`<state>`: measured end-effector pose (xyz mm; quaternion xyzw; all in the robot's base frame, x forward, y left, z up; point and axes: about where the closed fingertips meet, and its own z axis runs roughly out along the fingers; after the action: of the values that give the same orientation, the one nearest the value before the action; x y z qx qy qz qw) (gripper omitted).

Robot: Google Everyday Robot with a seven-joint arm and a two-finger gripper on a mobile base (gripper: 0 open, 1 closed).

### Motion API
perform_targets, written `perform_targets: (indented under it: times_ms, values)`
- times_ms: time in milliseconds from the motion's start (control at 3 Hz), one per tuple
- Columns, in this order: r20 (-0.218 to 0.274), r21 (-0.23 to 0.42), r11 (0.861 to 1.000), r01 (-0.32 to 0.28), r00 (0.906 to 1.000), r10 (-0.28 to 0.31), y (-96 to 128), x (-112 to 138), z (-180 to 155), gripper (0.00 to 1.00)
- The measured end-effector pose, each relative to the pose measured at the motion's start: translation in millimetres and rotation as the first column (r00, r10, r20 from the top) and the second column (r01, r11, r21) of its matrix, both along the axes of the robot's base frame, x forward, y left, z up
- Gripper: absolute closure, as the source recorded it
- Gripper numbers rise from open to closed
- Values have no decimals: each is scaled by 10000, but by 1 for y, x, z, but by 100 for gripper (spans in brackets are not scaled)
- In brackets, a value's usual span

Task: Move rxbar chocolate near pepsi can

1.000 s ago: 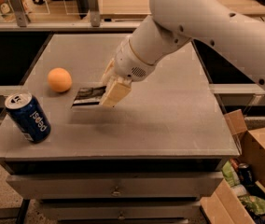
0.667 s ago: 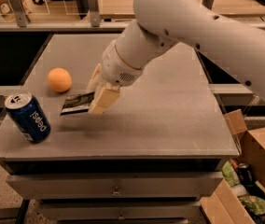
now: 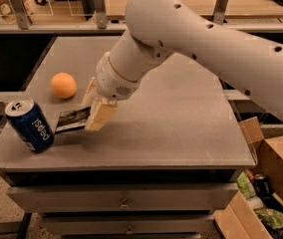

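The rxbar chocolate [image 3: 71, 121] is a flat dark bar with a pale stripe along its front edge. My gripper [image 3: 94, 111] is opening at its right end, with one cream finger [image 3: 100, 115] across it, and the bar is level just over the grey table [image 3: 181, 128]. The bar's left end is right beside the pepsi can [image 3: 29, 125]. The can is dark blue with white lettering and a silver top, and it stands tilted at the table's front left corner.
An orange ball-shaped fruit [image 3: 63, 85] lies behind the bar and can. An open cardboard box [image 3: 276, 183] with cans and packets sits on the floor at the right. Drawers are under the table front. A railing runs behind the table.
My gripper has moved left and toward the front with the bar in it, bringing the bar's left end close to the can. The can and the fruit have not moved.
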<state>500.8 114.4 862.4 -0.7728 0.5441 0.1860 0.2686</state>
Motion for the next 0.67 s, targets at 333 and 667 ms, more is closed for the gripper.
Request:
perform_targets:
  times_ms: [333,667]
  values:
    - [-122,5,9998,-178,9998,178,7,-4,-6,36]
    - [-183,-20,9996,-270,9995,270,10,-6,-11,13]
